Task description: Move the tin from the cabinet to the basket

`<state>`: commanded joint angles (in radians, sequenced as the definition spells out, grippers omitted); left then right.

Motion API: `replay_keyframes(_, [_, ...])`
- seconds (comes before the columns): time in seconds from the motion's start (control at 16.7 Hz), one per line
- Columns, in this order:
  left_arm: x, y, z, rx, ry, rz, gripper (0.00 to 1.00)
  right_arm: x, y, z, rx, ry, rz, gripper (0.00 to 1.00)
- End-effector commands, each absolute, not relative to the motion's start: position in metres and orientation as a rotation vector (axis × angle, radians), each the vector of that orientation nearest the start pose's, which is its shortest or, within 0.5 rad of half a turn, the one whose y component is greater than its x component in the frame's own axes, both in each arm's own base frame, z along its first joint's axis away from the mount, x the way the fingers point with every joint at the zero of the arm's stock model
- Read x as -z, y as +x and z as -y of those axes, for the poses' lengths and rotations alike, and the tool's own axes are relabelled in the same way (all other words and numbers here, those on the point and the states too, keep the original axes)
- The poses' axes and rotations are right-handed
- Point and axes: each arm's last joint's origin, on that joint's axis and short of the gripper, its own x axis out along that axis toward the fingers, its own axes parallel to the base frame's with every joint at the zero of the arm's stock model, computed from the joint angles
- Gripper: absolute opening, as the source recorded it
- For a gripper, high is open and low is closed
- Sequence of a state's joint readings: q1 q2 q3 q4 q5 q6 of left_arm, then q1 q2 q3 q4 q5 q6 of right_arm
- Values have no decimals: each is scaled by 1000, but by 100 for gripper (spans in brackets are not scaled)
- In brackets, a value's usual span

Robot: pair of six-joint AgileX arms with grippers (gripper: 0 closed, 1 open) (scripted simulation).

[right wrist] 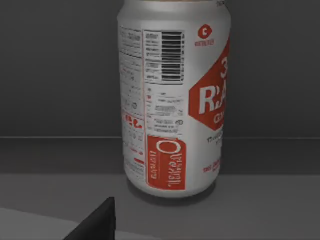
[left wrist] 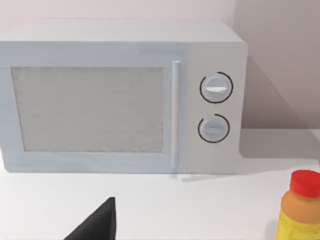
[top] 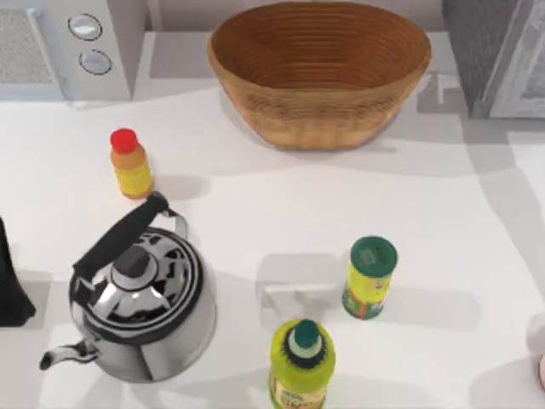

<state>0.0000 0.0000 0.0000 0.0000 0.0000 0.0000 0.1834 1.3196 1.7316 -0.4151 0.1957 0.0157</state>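
Your right tool faces the tin (right wrist: pixel 172 100), standing upright on the grey cabinet (top: pixel 477 51) floor, squared for a side grasp; I cannot tell how far it's open.

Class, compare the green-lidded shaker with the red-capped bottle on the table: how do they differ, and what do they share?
The shaker has a flat, wide green lid; the red-capped bottle has a narrower red cap over an orange neck. The shaker stands right of the kettle, nearer the table's front; the bottle stands behind the kettle, closer to the microwave. Both have yellow bodies and stand upright.
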Motion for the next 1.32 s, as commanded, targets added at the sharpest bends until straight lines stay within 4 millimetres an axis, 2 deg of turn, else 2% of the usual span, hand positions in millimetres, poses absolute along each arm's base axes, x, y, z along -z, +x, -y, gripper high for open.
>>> replay_keyframes(0.42, [-160,106,1,0,0,0,100,-510,256,-46,5,1,2,100])
replay_keyframes(0.54, [-160,106,1,0,0,0,100,-512,267,-49,11,1,6,100])
replay_keyframes(0.9, [-160,106,1,0,0,0,100,-507,321,-68,10,0,7,100])
replay_keyframes(1.32, [-160,106,1,0,0,0,100,-507,330,-69,11,0,6,100])
